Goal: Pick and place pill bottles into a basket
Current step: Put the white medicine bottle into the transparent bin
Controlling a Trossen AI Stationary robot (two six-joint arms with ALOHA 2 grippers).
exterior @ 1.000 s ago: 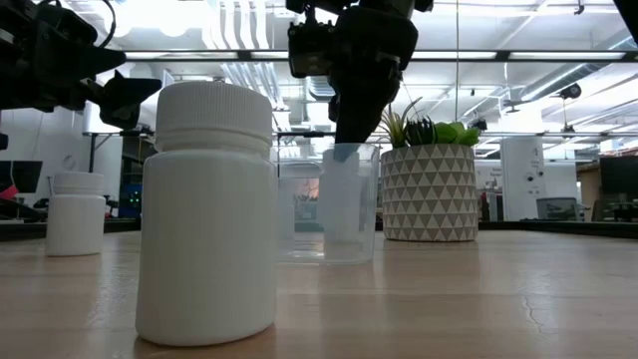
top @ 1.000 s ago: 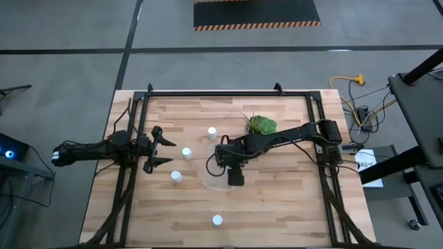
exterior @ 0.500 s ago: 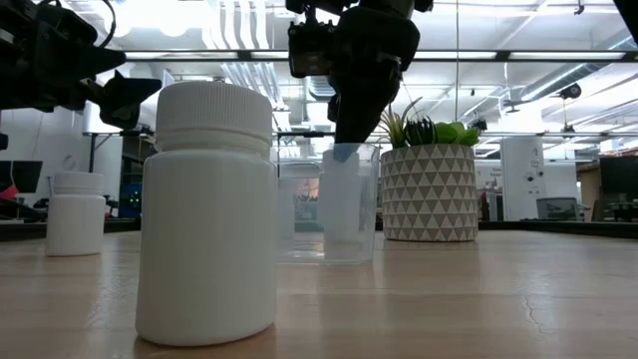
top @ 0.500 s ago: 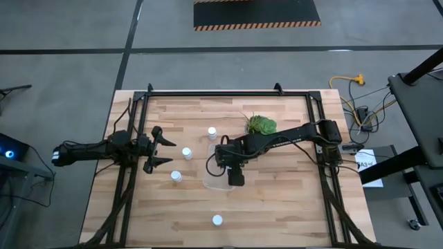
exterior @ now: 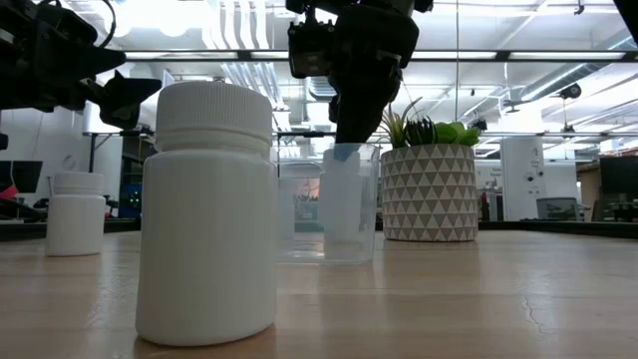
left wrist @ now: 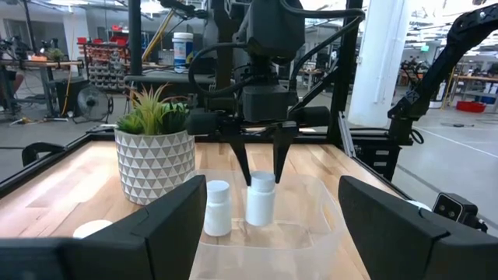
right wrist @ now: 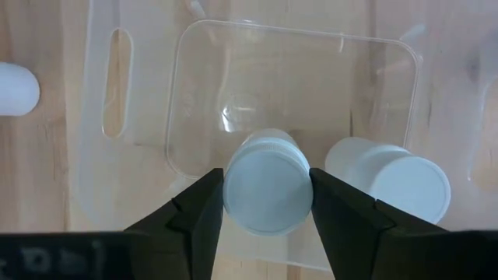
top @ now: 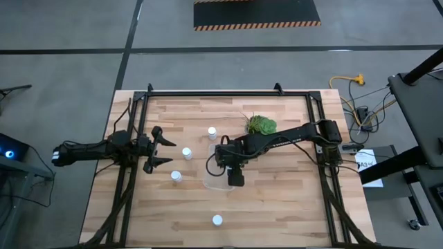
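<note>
The right gripper (right wrist: 267,204) is pinching a pill bottle (right wrist: 268,192) by its cap, one dark finger pressed against each side, and it holds that bottle upright inside the basket (right wrist: 210,85), the clear tub lying on the bench (top: 277,200). In the left wrist view the held bottle (left wrist: 261,198) hangs between the two fingers with its base low in the basket (left wrist: 311,233); whether it already rests on the basket floor cannot be told from here. A second pill bottle (right wrist: 387,177) stands in the basket just beside the held one, apart from the fingers.

The right arm reaches across from the bench's right edge, passing just beside the potted plant (top: 261,125), with its wrist bent so the gripper (top: 235,177) points straight down over the basket (top: 216,181).

The left gripper (top: 165,146) waits to the left of the basket with its fingers spread wide and nothing between them, the arm stretched out level from the left edge of the bench.

Outside the basket, four more bottles stand on the bench: one (top: 212,131) beyond the basket near the plant, two (top: 187,153) (top: 176,176) between the basket and the left gripper, and one (top: 217,220) well apart from the basket toward the front edge.
</note>
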